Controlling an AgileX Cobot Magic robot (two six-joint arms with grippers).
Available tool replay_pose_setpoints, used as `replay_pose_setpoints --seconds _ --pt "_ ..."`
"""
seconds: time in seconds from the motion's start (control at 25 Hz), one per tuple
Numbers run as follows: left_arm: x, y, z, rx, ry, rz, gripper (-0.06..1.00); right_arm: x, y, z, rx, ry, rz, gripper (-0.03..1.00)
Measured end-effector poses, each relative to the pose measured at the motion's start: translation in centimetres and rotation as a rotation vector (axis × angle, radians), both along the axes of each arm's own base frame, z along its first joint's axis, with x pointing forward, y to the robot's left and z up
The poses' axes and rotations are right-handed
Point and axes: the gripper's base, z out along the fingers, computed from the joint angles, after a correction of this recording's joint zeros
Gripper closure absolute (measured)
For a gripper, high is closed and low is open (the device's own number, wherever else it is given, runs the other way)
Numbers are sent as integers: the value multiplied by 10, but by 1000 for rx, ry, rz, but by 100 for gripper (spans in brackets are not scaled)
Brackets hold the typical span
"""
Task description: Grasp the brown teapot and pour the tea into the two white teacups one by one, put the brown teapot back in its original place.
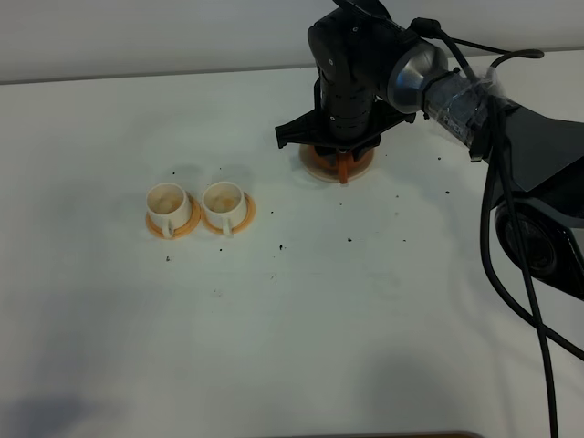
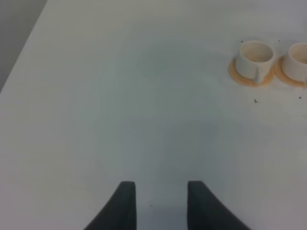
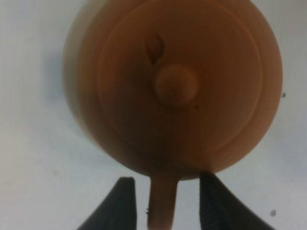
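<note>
The brown teapot (image 3: 177,86) sits on the pale coaster, its original place (image 3: 72,96), seen from straight above in the right wrist view. My right gripper (image 3: 168,203) is open and straddles the stubby handle (image 3: 162,206), with a gap on each side. In the high view the right gripper (image 1: 342,157) covers most of the teapot (image 1: 343,170) on the coaster (image 1: 313,164). The two white teacups (image 1: 169,204) (image 1: 224,201) stand side by side on orange saucers to the left. My left gripper (image 2: 160,203) is open over bare table, with the teacups (image 2: 256,57) (image 2: 300,60) ahead of it.
The white table (image 1: 292,319) carries small dark specks (image 1: 350,240) between the cups and the coaster. The right arm (image 1: 538,155) and its cables (image 1: 511,265) run along the right side of the high view. A table edge (image 2: 21,43) shows in the left wrist view.
</note>
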Motion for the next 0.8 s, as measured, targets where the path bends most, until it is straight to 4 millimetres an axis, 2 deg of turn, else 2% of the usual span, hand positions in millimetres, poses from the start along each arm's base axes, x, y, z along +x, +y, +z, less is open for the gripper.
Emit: replay_pose_setpoints --seconds 0.32,0.6,0.8 --pt "0 0 0 0 0 0 68 0 0 -3 -6 8 -2 75" --pt "0 0 0 0 0 0 68 0 0 -4 -7 12 -2 77" --pt "0 0 0 0 0 0 68 0 0 -6 -8 20 3 87"
